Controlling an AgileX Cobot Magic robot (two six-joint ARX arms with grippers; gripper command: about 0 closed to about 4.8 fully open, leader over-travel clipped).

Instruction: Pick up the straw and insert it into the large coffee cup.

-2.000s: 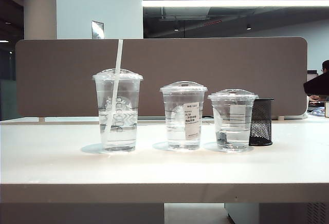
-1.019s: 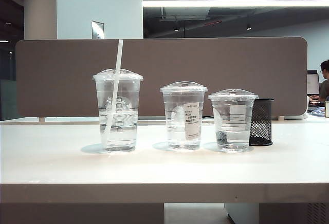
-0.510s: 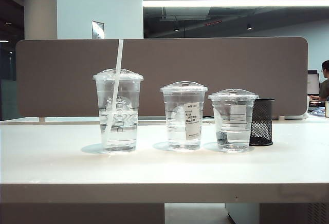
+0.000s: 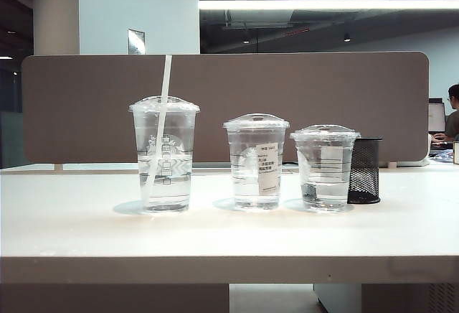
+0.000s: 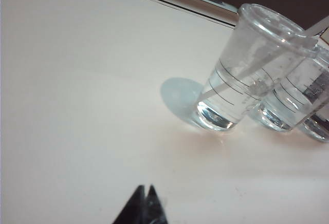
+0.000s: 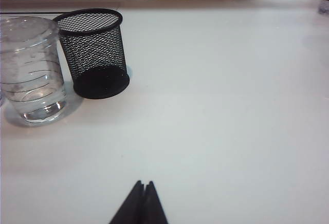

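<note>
The large coffee cup [image 4: 163, 156] stands leftmost in a row of three clear lidded cups, part filled with water. The white straw [image 4: 166, 83] passes through its domed lid, leans slightly and sticks out well above it. In the left wrist view the large coffee cup [image 5: 234, 80] has the straw [image 5: 314, 29] slanting out of the lid. My left gripper [image 5: 145, 188] is shut and empty over bare table, well short of that cup. My right gripper [image 6: 144, 183] is shut and empty over bare table, away from the cups. Neither gripper shows in the exterior view.
A medium cup [image 4: 256, 162] with a white label and a shortest cup [image 4: 325, 168] stand to the right of the large one. A black mesh pen holder [image 4: 364, 171] stands next to the shortest cup [image 6: 31, 64]. A brown partition [image 4: 287, 90] backs the table.
A dark arm part at the far right edge of the exterior view two seconds ago has left the view. Cups, straw and pen holder have not moved.
</note>
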